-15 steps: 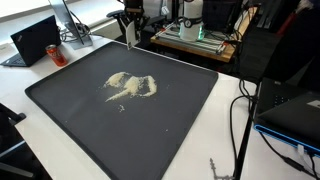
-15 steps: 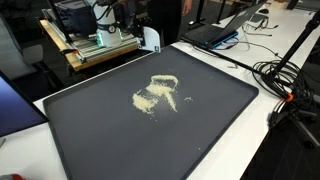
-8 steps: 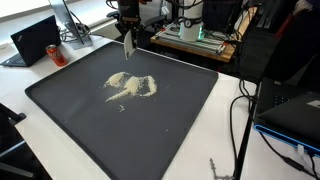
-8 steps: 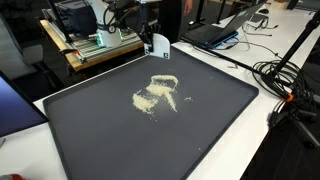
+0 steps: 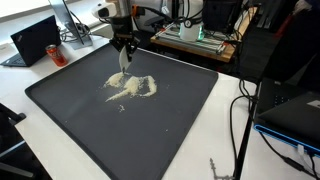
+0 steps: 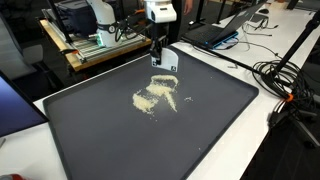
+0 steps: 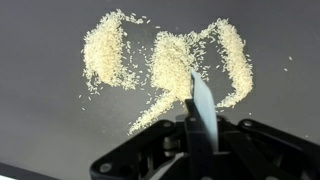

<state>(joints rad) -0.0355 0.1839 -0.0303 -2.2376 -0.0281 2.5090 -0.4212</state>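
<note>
A scattered patch of pale rice-like grains (image 5: 130, 87) (image 6: 155, 92) lies on a large black mat (image 5: 60, 100) (image 6: 220, 110). My gripper (image 5: 123, 47) (image 6: 158, 47) hangs over the mat's far side, just behind the grains. It is shut on a thin white card (image 5: 123, 59) (image 6: 168, 60) that points down toward them. In the wrist view the card (image 7: 203, 105) sticks out edge-on from between the gripper's (image 7: 200, 132) black jaws. Its tip sits over the middle of the grains (image 7: 170, 65). I cannot tell whether the card touches the mat.
An open laptop (image 5: 35, 40) stands by one corner of the mat; in an exterior view another laptop (image 6: 225, 30) lies beyond the far edge. A wooden bench with equipment (image 5: 195, 30) (image 6: 95, 35) stands behind the arm. Cables (image 6: 290, 75) trail beside the mat.
The arm has come forward from the mat's far edge and lowered, bringing the white card closer to the grains. The grains have not moved.
</note>
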